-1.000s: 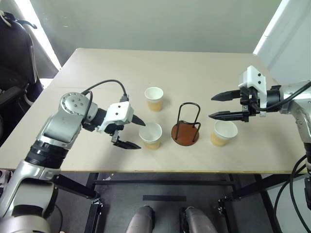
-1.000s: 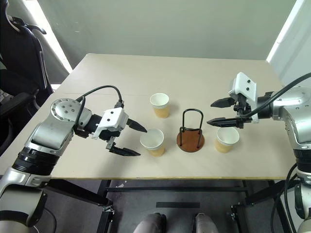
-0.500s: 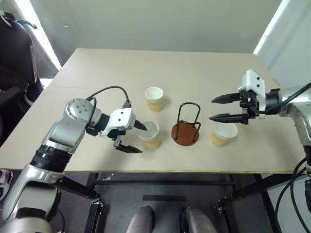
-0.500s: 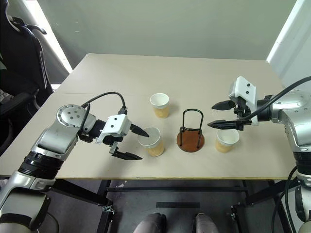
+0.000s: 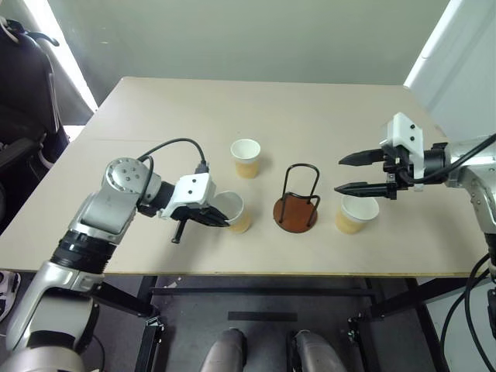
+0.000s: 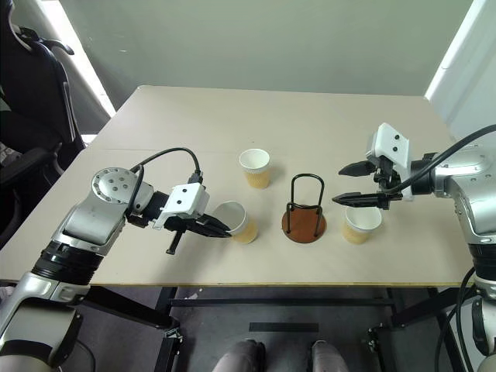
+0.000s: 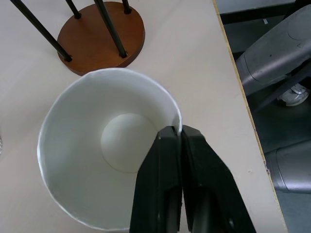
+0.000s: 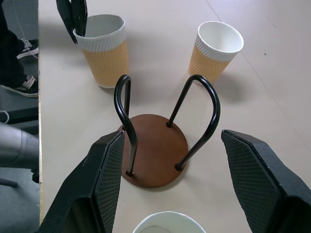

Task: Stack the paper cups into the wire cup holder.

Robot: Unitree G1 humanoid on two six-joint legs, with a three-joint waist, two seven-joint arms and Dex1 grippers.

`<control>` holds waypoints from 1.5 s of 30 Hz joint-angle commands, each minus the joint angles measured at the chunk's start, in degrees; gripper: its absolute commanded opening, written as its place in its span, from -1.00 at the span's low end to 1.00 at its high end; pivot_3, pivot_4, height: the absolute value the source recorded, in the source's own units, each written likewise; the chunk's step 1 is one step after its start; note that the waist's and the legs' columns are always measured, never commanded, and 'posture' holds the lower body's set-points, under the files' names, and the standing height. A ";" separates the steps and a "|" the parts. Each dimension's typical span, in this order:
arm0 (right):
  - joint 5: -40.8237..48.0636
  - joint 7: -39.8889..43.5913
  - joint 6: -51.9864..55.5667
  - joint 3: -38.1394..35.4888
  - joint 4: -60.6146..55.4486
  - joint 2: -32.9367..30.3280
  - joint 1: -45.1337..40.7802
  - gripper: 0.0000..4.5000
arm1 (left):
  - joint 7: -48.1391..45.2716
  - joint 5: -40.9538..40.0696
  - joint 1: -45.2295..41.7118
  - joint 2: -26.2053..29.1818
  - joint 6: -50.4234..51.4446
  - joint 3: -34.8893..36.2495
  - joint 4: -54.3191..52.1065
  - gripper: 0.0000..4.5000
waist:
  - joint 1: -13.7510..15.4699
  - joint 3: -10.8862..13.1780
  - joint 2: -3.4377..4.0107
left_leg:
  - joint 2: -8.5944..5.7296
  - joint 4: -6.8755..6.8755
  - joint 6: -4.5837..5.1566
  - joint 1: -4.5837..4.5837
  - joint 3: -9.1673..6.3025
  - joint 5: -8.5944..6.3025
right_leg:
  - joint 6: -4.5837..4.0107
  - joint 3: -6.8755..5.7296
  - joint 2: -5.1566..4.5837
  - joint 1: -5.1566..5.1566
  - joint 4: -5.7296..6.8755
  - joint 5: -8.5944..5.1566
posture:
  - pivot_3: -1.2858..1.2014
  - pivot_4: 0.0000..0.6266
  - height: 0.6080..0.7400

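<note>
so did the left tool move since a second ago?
Yes. The left tool went down a little and shut on the nearest paper cup's rim.

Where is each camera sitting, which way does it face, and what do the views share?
Head stereo pair: looks forward and down over the table; both arms show.
Left wrist: looks along the left gripper, shut on the rim of the nearest paper cup.
Right wrist: looks along the open right gripper at the wire cup holder.
Shared: wire cup holder and the pinched cup show in all views.
</note>
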 commanded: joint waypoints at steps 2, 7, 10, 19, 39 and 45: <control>0.31 -0.37 -0.72 -1.43 -0.74 -1.09 -0.17 0.42 | -1.20 -0.43 -1.19 0.26 0.07 0.63 -0.35 -0.99 | 0.00 0.00 0.00 | 0.00 0.00 0.00 0.00 0.00 0.00 | 0.00 0.00 0.00 0.00 0.00 0.00 | 0.03 -0.52 1.00; 0.30 -0.27 -0.75 -1.36 -0.54 -1.17 -0.34 0.42 | -1.90 -1.04 -3.23 0.23 1.68 1.28 0.77 -0.99 | 0.01 0.00 0.00 | 0.00 0.00 0.00 0.00 0.00 0.00 | 0.00 0.00 0.00 0.00 0.00 0.00 | 0.03 -0.52 1.00; 0.22 -0.04 -0.87 -1.40 -0.10 -1.43 -0.78 0.42 | -2.01 -1.66 -6.74 -0.13 3.00 2.18 3.00 -0.99 | 0.06 0.00 0.00 | 0.00 0.02 0.00 -0.01 0.00 0.00 | 0.00 0.00 0.00 0.00 0.00 0.00 | 0.03 -0.52 1.00; -0.61 -0.18 -2.64 -2.28 2.52 -3.65 -0.24 0.42 | 1.41 -3.53 -18.29 -3.82 4.67 5.38 10.35 -0.99 | 0.23 0.00 0.00 | 0.00 0.06 0.04 -0.08 0.00 -0.02 | 0.20 -0.01 0.00 -0.01 -0.04 0.12 | 0.03 -0.52 1.00; 2.93 1.83 -1.91 -8.11 -0.58 -11.46 5.34 0.42 | 1.45 -8.25 -26.13 -13.65 10.93 6.23 12.37 -0.99 | 0.67 0.00 0.00 | 0.00 0.16 0.15 -0.23 0.04 -0.03 | 0.59 -0.01 -0.01 0.01 -0.09 0.14 | 0.03 -0.52 1.00; 3.95 1.05 -0.96 -9.17 -2.71 -12.15 6.25 0.42 | 1.75 -7.86 -26.65 -15.93 10.45 6.28 13.75 -0.99 | 0.54 0.00 0.00 | 0.00 0.21 0.17 -0.21 0.05 -0.02 | 0.66 -0.01 -0.01 0.04 -0.08 0.16 | 0.03 -0.52 1.00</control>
